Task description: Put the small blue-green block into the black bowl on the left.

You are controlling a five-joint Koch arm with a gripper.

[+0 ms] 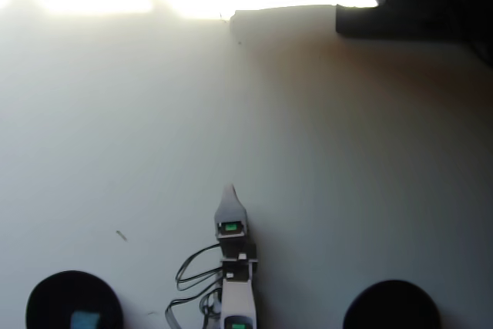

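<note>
Teal and tiny, the small blue-green block (pixel 85 319) lies inside the black bowl (pixel 46 294) at the overhead view's lower left. The hand (pixel 229 190) points up the white desk (pixel 347 175), holding nothing; whether it is parted, I cannot tell.

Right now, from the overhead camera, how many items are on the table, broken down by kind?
Black bowls: 2, one at the lower left of the overhead view, the other at the lower right
Blue-green blocks: 1, lying inside the lower-left bowl
Total: 3

The gripper sits between the bowls and holds nothing visible; only one tip shows.
</note>
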